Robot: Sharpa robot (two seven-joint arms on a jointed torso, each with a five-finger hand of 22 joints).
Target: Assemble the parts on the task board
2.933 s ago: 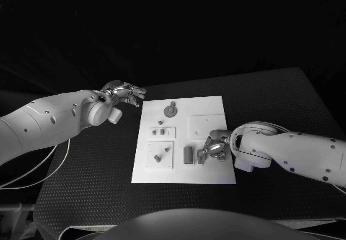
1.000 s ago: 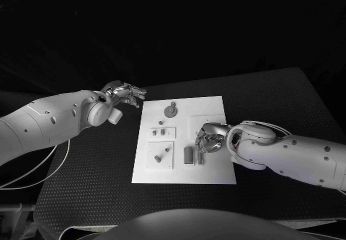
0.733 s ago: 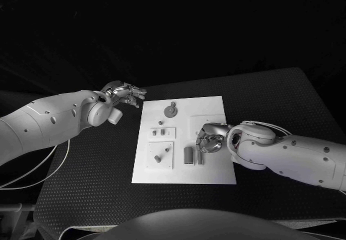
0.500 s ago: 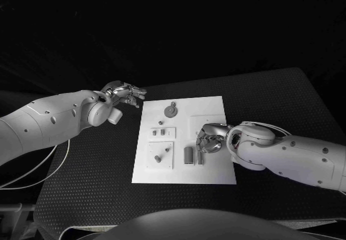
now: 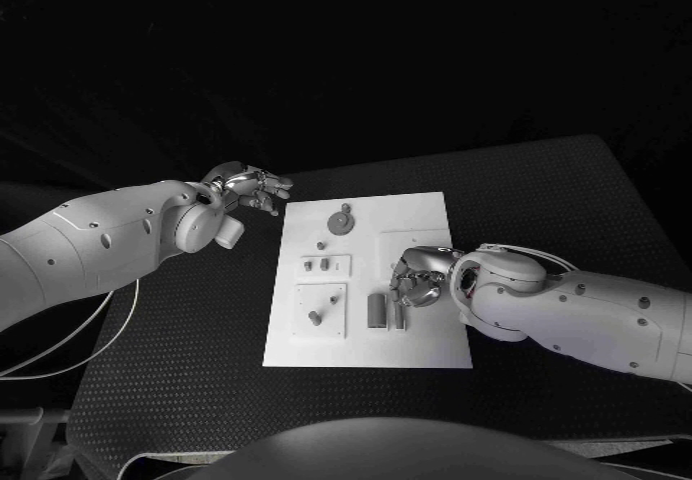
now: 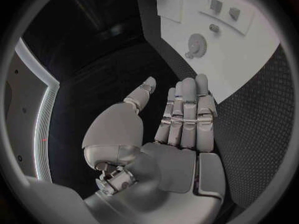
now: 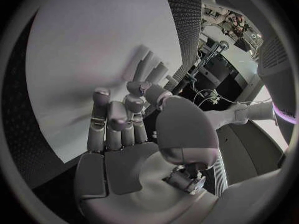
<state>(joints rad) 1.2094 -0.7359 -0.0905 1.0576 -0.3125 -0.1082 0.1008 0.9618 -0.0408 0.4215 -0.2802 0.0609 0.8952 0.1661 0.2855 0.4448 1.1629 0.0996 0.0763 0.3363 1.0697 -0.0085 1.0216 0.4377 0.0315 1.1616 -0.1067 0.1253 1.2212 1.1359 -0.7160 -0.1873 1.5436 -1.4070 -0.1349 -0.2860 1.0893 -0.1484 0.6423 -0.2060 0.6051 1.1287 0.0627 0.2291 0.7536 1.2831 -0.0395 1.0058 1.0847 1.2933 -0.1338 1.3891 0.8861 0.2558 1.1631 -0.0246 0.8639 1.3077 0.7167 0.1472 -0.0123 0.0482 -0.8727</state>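
Note:
The white task board (image 5: 433, 212) lies mid-table with grey parts on it. A round toothed part (image 5: 340, 222) sits near its far end, two small pieces (image 5: 319, 265) in a raised plate, and a peg (image 5: 315, 318) in a square plate. A short cylinder (image 5: 378, 309) and a thin piece (image 5: 400, 316) lie side by side. My right hand (image 5: 415, 280) hovers over the board just beyond those two, fingers pointing down, thumb near the fingertips (image 7: 102, 102), nothing seen between them. My left hand (image 5: 248, 187) stays off the board's far left corner, fingers (image 6: 187, 109) straight, holding nothing.
A raised square plate (image 5: 414, 243) sits on the board just beyond my right hand. The black table (image 5: 188, 330) surrounds the board, with bare room on both sides. The left wrist view shows the board (image 6: 255, 45) and the toothed part (image 6: 198, 42) ahead of the fingers.
My right hand has moved from the board's right edge up and leftward over the board, and is now still. The left arm and the parts have not moved.

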